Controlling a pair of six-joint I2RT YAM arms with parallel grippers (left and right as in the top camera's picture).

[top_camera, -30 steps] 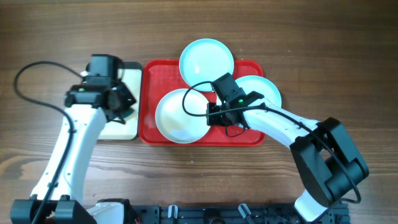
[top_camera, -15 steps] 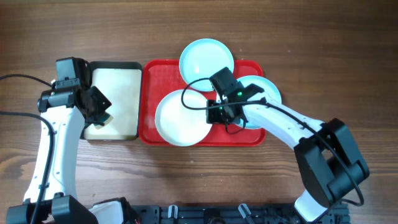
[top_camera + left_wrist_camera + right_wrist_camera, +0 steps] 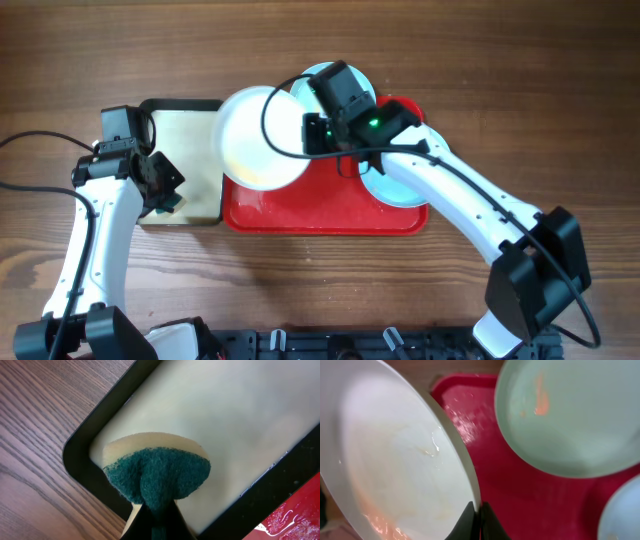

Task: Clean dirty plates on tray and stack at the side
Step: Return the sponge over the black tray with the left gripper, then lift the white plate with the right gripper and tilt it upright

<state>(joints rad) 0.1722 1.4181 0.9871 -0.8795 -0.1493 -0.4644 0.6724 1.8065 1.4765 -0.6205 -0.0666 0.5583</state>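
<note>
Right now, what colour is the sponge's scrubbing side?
Dark green; the sponge shows best in the left wrist view.

Wooden table (image 3: 500, 60), red tray (image 3: 320, 213), cream tray (image 3: 185, 130) (black-rimmed)

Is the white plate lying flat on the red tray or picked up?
Picked up. The right gripper pinches the white plate by its rim, tilted above the red tray's edge.

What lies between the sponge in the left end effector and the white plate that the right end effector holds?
Only the floor of the cream tray lies between the sponge and the white plate, seen in the overhead view.
</note>
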